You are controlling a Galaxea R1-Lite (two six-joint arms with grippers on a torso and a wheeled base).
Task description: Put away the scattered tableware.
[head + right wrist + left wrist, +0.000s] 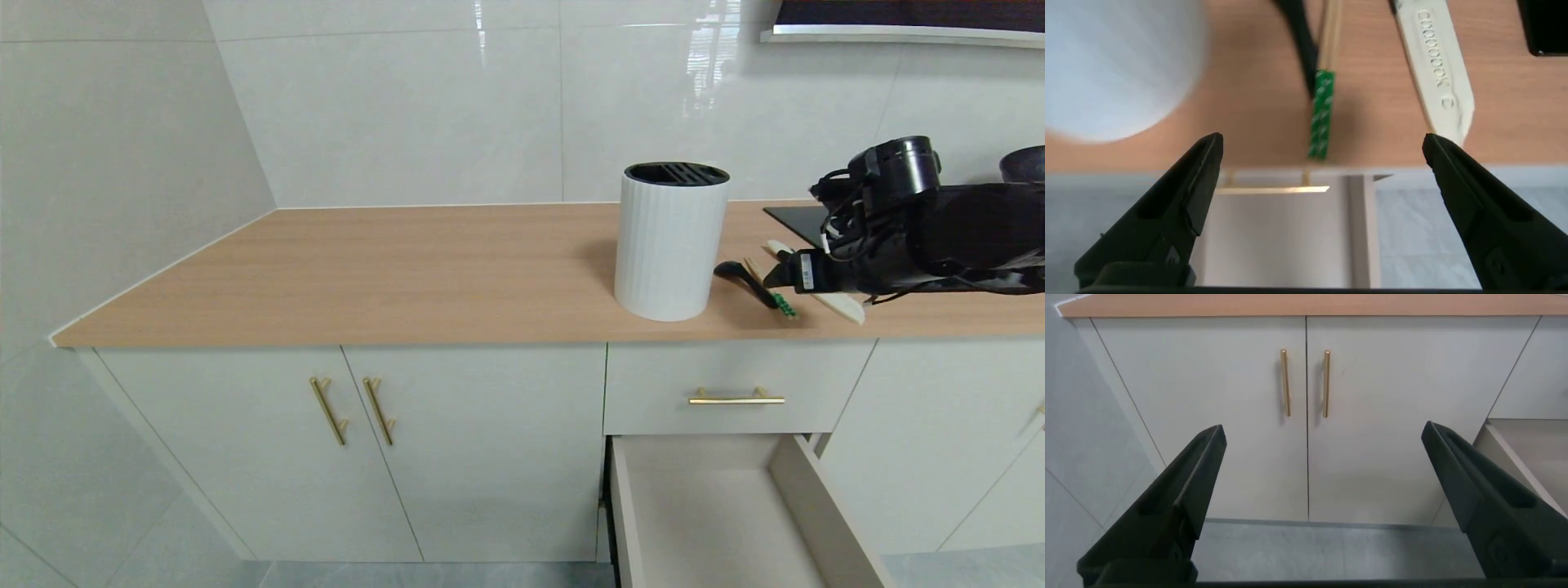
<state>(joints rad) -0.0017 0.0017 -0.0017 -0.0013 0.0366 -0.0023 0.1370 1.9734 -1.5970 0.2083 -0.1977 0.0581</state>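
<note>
The worktop [367,269] lies just under your right gripper [1319,155], whose jaws stand wide apart with nothing between them. The open drawer [710,514] sits below that gripper, under the counter edge. The white ribbed holder [671,241] stands upright just to the gripper's left. It has a slotted top, and it looks like the heaviest and steadiest thing here, so I would leave it alone.

The scattered pieces lie flat on the wood beneath the gripper.
- **Cream paddle [1437,65]:** it lies under the gripper's right finger. It looks stiff, light and smooth. Pinch it across the narrow handle, because the broad blade would probably slip.
- **Black spoon [1298,41]:** its handle runs alongside the chopsticks toward the holder. It is likely rigid plastic and light, so take it mid-handle.
- **Chopsticks [1323,114]:** the green ends point at the counter edge, almost centred in the gap between the jaws. They are thin, stiff and apt to roll or split apart. Close across both shafts just above the green part, coming down low, since they sit flush on the surface.

Your left gripper [1323,441] is also spread wide and holds nothing. It faces the cabinet doors [1306,416] below the counter, well away from the tableware.
</note>
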